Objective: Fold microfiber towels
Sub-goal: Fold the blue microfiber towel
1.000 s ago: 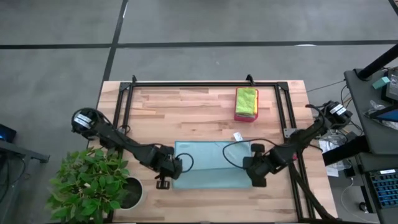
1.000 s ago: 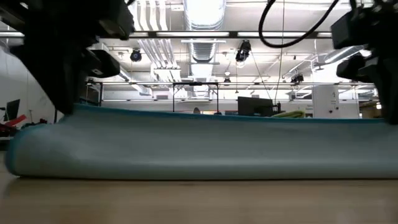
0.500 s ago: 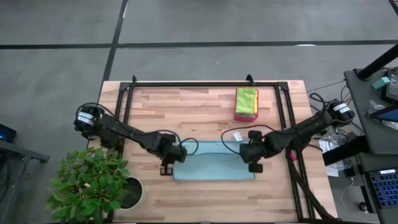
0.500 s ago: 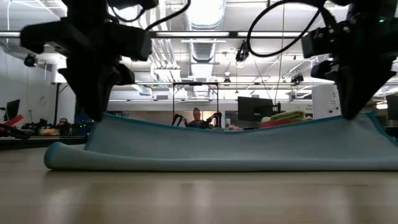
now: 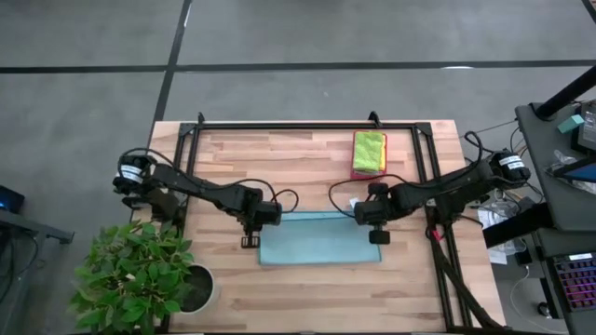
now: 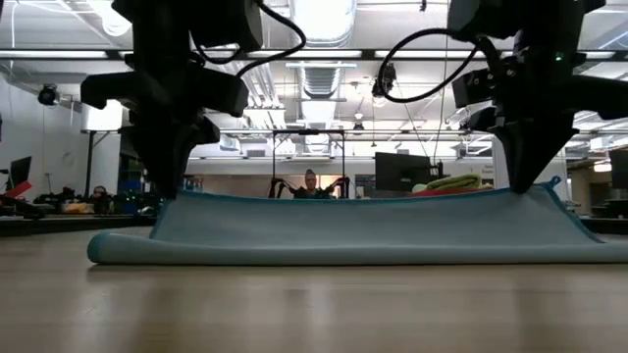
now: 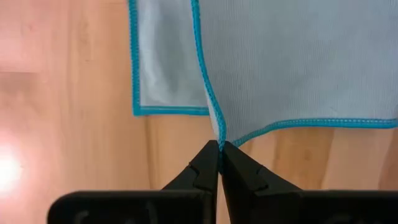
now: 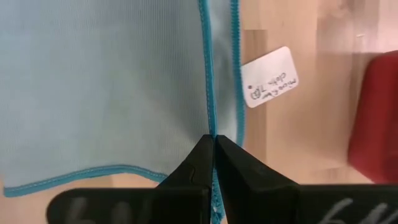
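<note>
Wooden tabletop [image 5: 279, 158] framed by black rails, a potted plant [image 5: 140, 270] at the near left corner, an open hall with ceiling ducts behind. Light blue towel [image 5: 317, 244] lies mid-table toward the front, doubled over itself. Left gripper [image 5: 251, 216] has its jaws pinched together on the towel's left back corner; right gripper [image 5: 374, 212] is clamped likewise on the right back corner. Both corners are held raised just off the wood, so the upper layer hangs taut between them, probably so its edge can be laid square on the layer beneath. Wrist views show the turquoise stitched hem [image 7: 205, 74] running straight into each pinch. A white tag [image 8: 271, 77] sits beside the towel's back edge, near its right end; handwriting on it, not legible from here. Further back, a red tray [image 5: 369, 173] carries a stack of folded towels [image 5: 369, 149], lime green and yellow.
</note>
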You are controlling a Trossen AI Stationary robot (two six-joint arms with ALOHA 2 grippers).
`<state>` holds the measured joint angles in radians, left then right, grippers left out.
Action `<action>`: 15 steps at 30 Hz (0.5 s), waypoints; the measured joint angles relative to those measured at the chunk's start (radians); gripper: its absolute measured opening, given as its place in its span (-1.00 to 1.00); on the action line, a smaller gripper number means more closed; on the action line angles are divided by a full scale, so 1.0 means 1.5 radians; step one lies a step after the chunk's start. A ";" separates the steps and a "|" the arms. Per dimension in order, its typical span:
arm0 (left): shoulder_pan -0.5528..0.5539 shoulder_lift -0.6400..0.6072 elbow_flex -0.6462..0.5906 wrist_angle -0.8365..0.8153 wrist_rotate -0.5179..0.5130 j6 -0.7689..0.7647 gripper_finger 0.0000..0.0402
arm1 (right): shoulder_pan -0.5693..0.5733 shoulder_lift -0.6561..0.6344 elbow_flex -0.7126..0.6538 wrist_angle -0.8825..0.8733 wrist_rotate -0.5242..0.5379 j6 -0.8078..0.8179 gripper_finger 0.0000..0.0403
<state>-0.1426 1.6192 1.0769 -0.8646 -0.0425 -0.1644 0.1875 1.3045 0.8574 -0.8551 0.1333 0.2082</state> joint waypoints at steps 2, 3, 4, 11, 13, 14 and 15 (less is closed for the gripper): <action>0.006 0.000 -0.002 0.000 0.000 0.011 -1.00 | -0.012 0.003 0.000 0.000 0.000 -0.013 -0.96; 0.009 0.000 -0.003 0.000 -0.003 0.016 -1.00 | -0.017 0.004 0.000 0.000 0.000 -0.018 -0.96; 0.012 0.000 -0.003 0.000 -0.011 0.021 -1.00 | -0.022 0.004 0.000 0.000 0.000 -0.023 -0.96; 0.034 0.000 -0.004 0.009 -0.031 0.031 -1.00 | -0.055 0.004 0.000 0.004 0.000 -0.047 -0.96; 0.036 0.000 -0.008 0.018 -0.032 0.037 -1.00 | -0.061 0.004 -0.001 0.005 0.000 -0.051 -0.96; 0.037 0.000 -0.013 0.023 -0.033 0.043 -1.00 | -0.064 0.004 -0.001 0.005 0.000 -0.053 -0.96; 0.037 0.000 -0.018 0.029 -0.034 0.045 -1.00 | -0.067 0.004 -0.001 0.005 0.000 -0.056 -0.96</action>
<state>-0.0868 1.6192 1.0495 -0.8207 -0.0935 -0.0973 0.0867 1.3106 0.8566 -0.8471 0.1337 0.1243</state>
